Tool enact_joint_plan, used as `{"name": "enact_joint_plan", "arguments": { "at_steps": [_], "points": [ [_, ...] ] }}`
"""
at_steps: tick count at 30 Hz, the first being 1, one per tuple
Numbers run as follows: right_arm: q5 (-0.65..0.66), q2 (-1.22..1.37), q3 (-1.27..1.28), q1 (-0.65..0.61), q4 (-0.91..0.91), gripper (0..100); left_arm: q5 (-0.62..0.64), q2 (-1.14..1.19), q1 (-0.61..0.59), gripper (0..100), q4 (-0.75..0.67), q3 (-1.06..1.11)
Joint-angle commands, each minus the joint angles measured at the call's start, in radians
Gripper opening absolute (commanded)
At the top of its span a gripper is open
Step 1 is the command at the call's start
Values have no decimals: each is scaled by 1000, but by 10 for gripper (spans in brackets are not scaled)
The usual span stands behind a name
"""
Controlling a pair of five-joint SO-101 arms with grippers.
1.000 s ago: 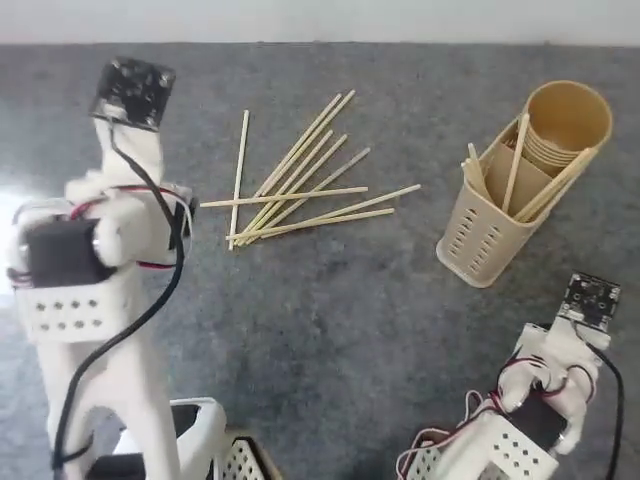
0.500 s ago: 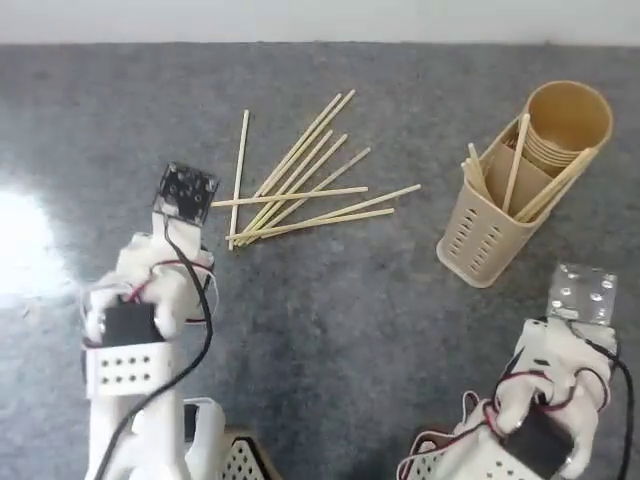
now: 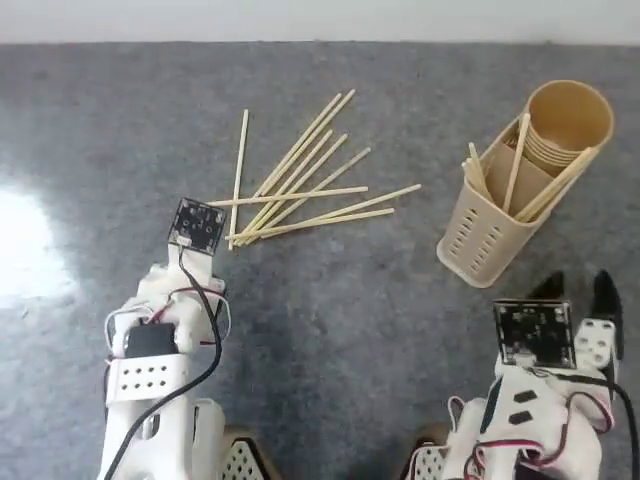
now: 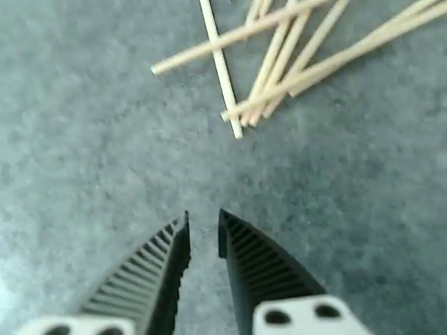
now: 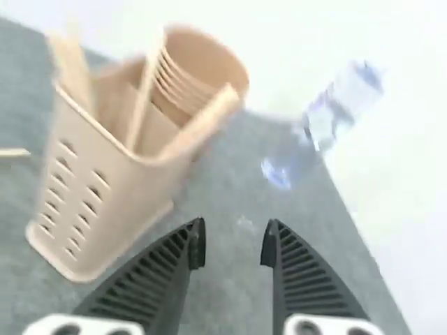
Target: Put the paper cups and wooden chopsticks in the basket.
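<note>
Item 1 — loose pale wooden chopsticks (image 3: 295, 190): you have roughly ten lying flat on the grey felt-like table cover (image 3: 380, 330), fanned and overlapping. Their near ends bunch toward the left arm and their long axes run away and to the right. One stick points almost straight away and two lie nearly crosswise.
Item 2 — beige perforated plastic basket (image 3: 485, 225): to the right, well apart from the fan, mouth up. It holds a stack of tan paper cups (image 3: 568, 120) in its far compartment and several leaning chopsticks (image 3: 515, 165).
Item 3: your left gripper (image 4: 202, 230), parted by a narrow gap and holding nothing, is near the bunched ends, with bare cover between.
Item 4: your right gripper (image 5: 230, 244), wider apart and empty, is just short of the basket.
Item 5: a blurred clear bottle-like thing (image 5: 342, 105) lies beyond the basket
</note>
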Motion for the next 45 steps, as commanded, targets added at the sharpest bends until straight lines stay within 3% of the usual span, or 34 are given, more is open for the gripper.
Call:
{"name": "enact_joint_plan", "arguments": {
  "at_steps": [1,5,9,15,20,29,37,45],
  "points": [
    [20,193,-153,-90,-5,150,17,-20,-25,62,-25,22],
    [-29,516,-382,-236,31,147,17,-20,-51,62,-35,31],
    [-43,834,-649,-467,160,147,21,-20,-51,60,-61,39],
    [38,1164,-919,-679,274,151,21,-20,-51,60,-64,39],
    [215,1348,-948,-750,305,163,21,-20,-51,59,-66,39],
    [311,1659,-1028,-794,254,344,15,-20,-52,60,-60,47],
    [445,2020,-1257,-851,245,270,15,-20,-49,58,-68,65],
    [470,2428,-1614,-877,246,258,15,-20,-48,58,-68,65]
  ]
}}
